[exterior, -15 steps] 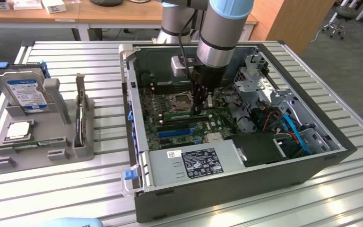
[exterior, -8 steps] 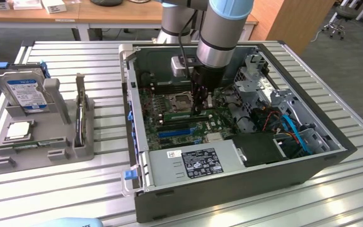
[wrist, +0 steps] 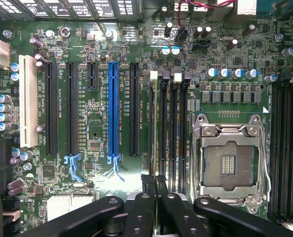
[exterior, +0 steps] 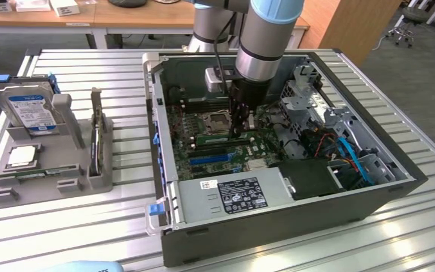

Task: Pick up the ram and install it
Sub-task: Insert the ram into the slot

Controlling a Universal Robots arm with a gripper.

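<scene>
My gripper (exterior: 239, 130) reaches down into the open computer case (exterior: 278, 226), onto the motherboard just beside the empty CPU socket (exterior: 217, 120). Its fingers (wrist: 147, 190) stand close together, shut on the ram (exterior: 260, 134), a long green stick that lies along the memory slots. In the wrist view the ram (wrist: 155, 148) shows edge-on as a thin strip running away from my gripper (wrist: 155, 181), in line with the slot nearest the black expansion slots and left of the CPU socket (wrist: 230, 158). How deep it sits in the slot is hidden.
A grey parts tray (exterior: 51, 181) at the exterior view's left holds a blue-labelled hard drive (exterior: 27, 110) and a square silver CPU chip (exterior: 22, 156). In the case, the power supply (exterior: 233, 195), blue cables (exterior: 353, 158) and drive cage (exterior: 308, 90) crowd the board. A blue expansion slot (wrist: 114, 113) runs nearby.
</scene>
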